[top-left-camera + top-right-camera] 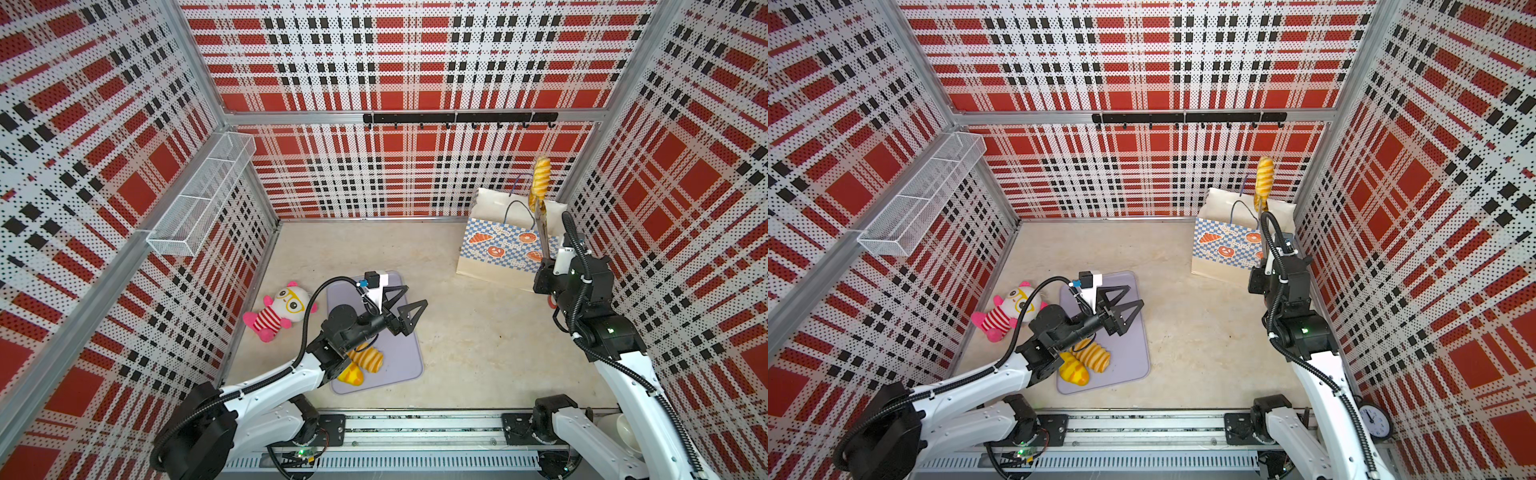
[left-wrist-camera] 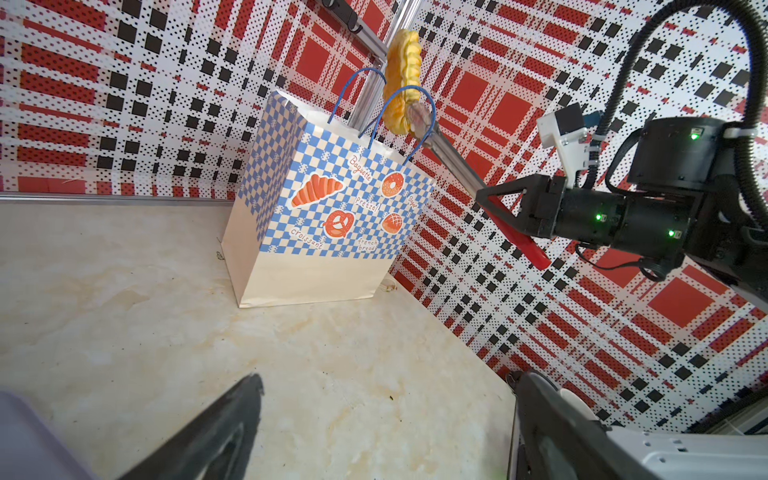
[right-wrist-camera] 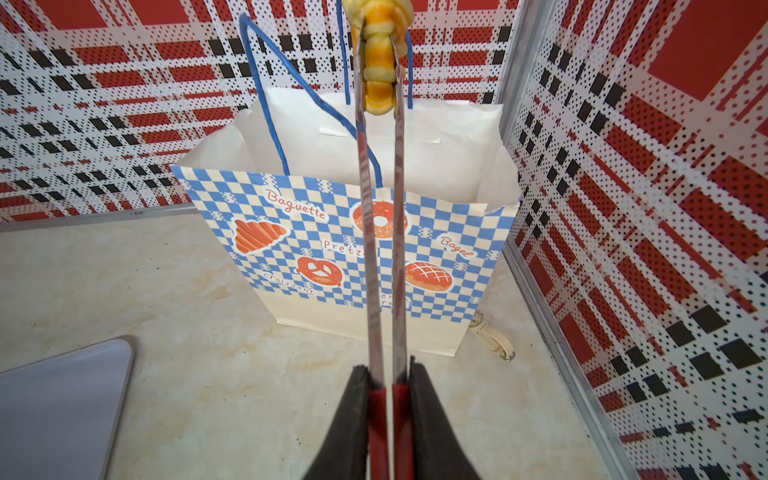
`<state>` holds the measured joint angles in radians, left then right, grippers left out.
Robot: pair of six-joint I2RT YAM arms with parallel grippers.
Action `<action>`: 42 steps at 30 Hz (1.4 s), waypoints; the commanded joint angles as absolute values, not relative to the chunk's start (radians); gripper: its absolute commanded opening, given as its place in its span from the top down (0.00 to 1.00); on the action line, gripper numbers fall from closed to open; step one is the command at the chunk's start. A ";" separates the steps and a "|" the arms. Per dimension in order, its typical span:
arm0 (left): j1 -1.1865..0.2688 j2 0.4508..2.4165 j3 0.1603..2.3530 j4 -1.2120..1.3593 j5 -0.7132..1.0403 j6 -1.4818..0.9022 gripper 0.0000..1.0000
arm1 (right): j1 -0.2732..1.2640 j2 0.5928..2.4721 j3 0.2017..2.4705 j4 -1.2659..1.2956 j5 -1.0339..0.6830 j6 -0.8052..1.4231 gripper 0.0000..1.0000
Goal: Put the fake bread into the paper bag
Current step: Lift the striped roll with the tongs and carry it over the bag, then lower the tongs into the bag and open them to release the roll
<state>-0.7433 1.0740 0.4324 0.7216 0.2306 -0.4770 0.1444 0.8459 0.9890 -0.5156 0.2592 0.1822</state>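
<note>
Beyond the right hand, tongs hold bread above the paper bag.

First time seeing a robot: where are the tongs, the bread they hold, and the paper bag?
tongs (image 2: 455, 163), left wrist view, on the metal shaft.
held bread (image 1: 539, 183), in a top view, mid-loaf.
paper bag (image 3: 432, 224), right wrist view, on its checkered front.

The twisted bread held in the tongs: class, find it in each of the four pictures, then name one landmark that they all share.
In a top view: twisted bread at right rear, above the paper bag.
In a top view: the bread again at right rear, above the bag.
Left wrist: the bread upper middle, over the bag's handles.
Right wrist: the bread at the top edge, pinched in the tongs.
Shared landmark: the bag's checkered front.
</note>
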 commanded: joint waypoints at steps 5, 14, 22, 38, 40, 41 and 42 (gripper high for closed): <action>-0.750 1.075 0.415 0.750 0.219 -0.448 0.02 | 0.132 0.831 0.973 -0.484 0.275 0.202 0.82; -0.750 1.081 0.420 0.751 0.224 -0.448 0.02 | 0.132 0.832 0.969 -0.489 0.288 0.209 0.59; -0.750 1.085 0.422 0.751 0.232 -0.450 0.02 | 0.133 0.832 0.971 -0.487 0.284 0.210 0.58; -0.750 1.082 0.423 0.749 0.235 -0.456 0.02 | 0.132 0.729 1.011 -0.502 0.213 0.241 0.60; -0.750 1.076 0.422 0.747 0.235 -0.457 0.02 | 0.133 0.704 1.025 -0.502 0.180 0.250 0.61; -0.750 1.073 0.422 0.748 0.234 -0.458 0.02 | 0.133 0.692 1.032 -0.498 0.158 0.254 0.61; -0.750 1.070 0.421 0.746 0.232 -0.459 0.02 | 0.132 0.680 1.038 -0.491 0.135 0.260 0.61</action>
<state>-0.7433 1.0817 0.4259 0.7254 0.2279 -0.4652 0.1398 0.7200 0.9890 -0.5293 0.1989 0.2352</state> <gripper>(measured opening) 0.982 0.387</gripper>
